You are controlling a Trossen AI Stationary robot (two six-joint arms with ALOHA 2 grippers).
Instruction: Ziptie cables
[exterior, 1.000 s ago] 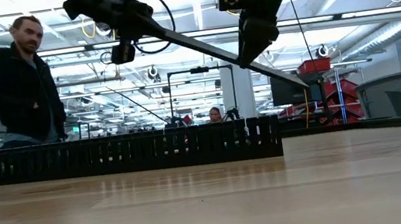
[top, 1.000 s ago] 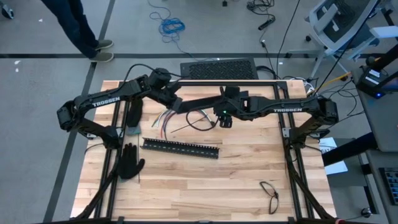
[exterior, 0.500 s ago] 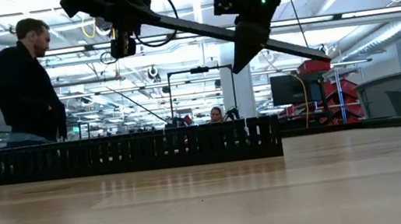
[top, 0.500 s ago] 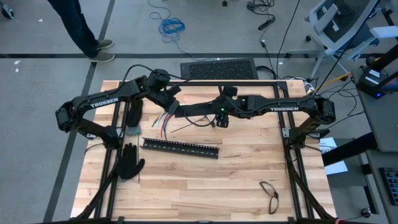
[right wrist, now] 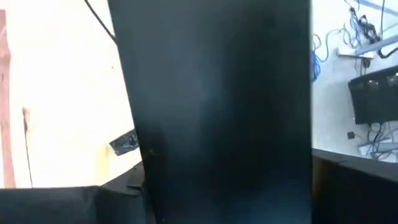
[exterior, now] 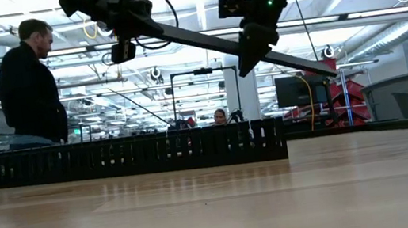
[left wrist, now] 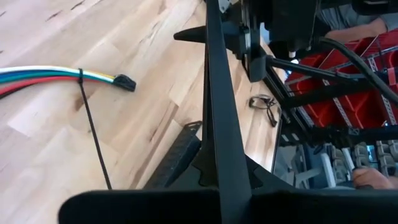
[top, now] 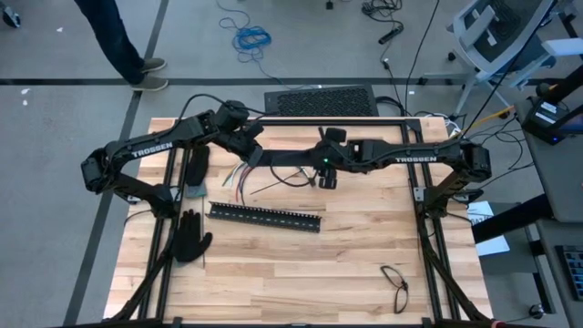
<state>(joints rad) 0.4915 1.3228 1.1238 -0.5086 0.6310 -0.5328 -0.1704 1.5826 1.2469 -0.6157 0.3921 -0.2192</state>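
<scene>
A long flat black bar (top: 287, 161) hangs above the table between both grippers. My left gripper (top: 252, 155) is shut on its left end; my right gripper (top: 325, 175) stands at its right part with the bar (right wrist: 217, 112) filling the gap between its fingers. The cables (left wrist: 43, 74), a red, blue, white and yellow-green bundle (top: 239, 175), lie on the table under the bar. A thin dark ziptie (left wrist: 93, 137) is looped around them, its tail trailing over the wood. My left gripper pinches the bar's end (left wrist: 229, 180) between its two fingers and points slantwise down toward the table's right, along the bar. The bar is lifted clear and slopes down away from it. My right gripper has the bar's two long edges (right wrist: 149, 155) between its fingers, coming slantwise from above across the bar (exterior: 258, 42). Whether both fingers press on it, I cannot tell.
A black slotted bar (top: 264, 217) lies on the table nearer the front, a black glove (top: 189, 237) at its left end. Glasses (top: 394, 284) lie front right. A person (exterior: 29, 90) stands beyond the far left corner.
My right gripper has moved a little toward the table's left and down, coming around the black bar. The bar's free right end has swung slightly while its left end stayed in my left gripper.
</scene>
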